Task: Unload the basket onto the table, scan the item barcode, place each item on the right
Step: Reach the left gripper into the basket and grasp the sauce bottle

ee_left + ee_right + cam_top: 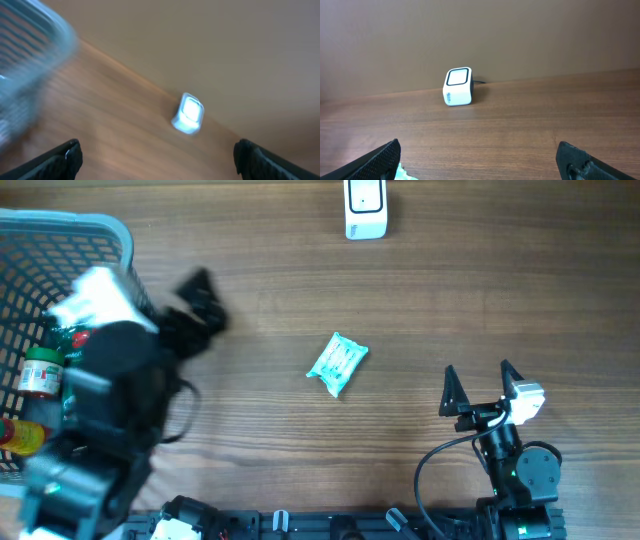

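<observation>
Packet [337, 364] in teal wrapping lies flat on the wooden table [420, 300], roughly at its middle and turned on a diagonal. It touches nothing else, and neither pincer holds it. In the right wrist view only a pale corner of it [402, 173] shows at the bottom edge, just beside one black finger [382, 160].

A white barcode scanner [365, 208] stands at the far edge of the table, well apart from the packet. The right wrist view shows it as a small box with a dark-framed window on its sloped top [457, 87]. In the left wrist view it is blurred and its face looks bright [189, 114].

The right gripper [479, 375] hovers over the near right part of the table, to the right of the packet and apart from it, aimed at the far edge. Its jaws stand wide apart with only bare wood between them [478, 150].

The left gripper [205, 300] is blurred in the overhead view, just beside the right wall of a pale blue mesh basket [100, 222] at the table's left edge. From its own wrist its jaws are spread wide and empty [157, 152], with the basket a blur at upper left [30, 45]. The left arm's dark body overlaps the basket. Inside the basket lie a small bottle [40, 370] with a green cap and red label, and a yellow and red thing [20, 435] that I cannot identify
</observation>
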Controlling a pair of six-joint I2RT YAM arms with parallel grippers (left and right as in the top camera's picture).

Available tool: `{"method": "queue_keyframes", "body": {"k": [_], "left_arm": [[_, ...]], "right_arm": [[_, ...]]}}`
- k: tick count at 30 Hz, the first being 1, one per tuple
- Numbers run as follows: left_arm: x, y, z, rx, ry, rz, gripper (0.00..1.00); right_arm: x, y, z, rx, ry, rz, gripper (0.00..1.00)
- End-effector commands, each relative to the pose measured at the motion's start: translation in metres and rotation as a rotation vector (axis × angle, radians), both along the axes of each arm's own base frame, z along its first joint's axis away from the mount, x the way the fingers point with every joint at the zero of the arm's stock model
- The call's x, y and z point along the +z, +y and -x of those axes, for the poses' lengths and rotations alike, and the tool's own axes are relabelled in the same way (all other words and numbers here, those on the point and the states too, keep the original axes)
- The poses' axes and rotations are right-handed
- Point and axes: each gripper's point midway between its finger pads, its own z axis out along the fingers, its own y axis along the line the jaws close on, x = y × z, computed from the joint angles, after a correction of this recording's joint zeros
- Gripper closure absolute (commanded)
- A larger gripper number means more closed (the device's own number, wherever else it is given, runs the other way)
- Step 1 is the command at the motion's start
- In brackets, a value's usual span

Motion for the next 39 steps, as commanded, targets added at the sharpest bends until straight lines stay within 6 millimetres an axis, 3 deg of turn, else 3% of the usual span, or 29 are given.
{"method": "queue_keyframes", "body": {"k": [1, 3, 7, 11, 17, 26, 35, 39], "left_arm": [[0.036, 0.073, 0.008, 0.285, -0.017, -0.087, 0.0], [0.031, 0.103, 0.015, 0.418, 0.021, -0.047, 0.0], [-0.006, 0.157, 0.043, 0.723, 0.133, 0.115, 0.0], [-0.045, 0.202, 0.065, 0.92, 0.318, 0.119, 0.0], [-0.105, 0.24, 0.103, 1.216, 0.567, 0.285, 0.0], [-0.157, 0.292, 0.112, 1.378, 0.753, 0.344, 0.0], [-0.18, 0.33, 0.134, 1.539, 0.81, 0.247, 0.0], [-0.194, 0.338, 0.128, 1.524, 0.788, 0.232, 0.0]], "right_arm": [[0.001, -0.002, 0.0, -0.013, -0.006, 0.012, 0.0], [0.001, -0.002, 0.0, -0.013, -0.006, 0.012, 0.0], [0.001, -0.002, 0.0, -0.013, -0.006, 0.012, 0.0], [0.001, -0.002, 0.0, -0.013, -0.006, 0.012, 0.0], [0.001, 0.0, 0.0, -0.005, -0.006, 0.012, 0.0], [0.001, 0.001, 0.0, 0.001, -0.006, 0.012, 0.0], [0.001, 0.001, 0.0, 0.0, -0.006, 0.012, 0.0], [0.001, 0.001, 0.0, 0.0, -0.006, 0.012, 0.0]]}}
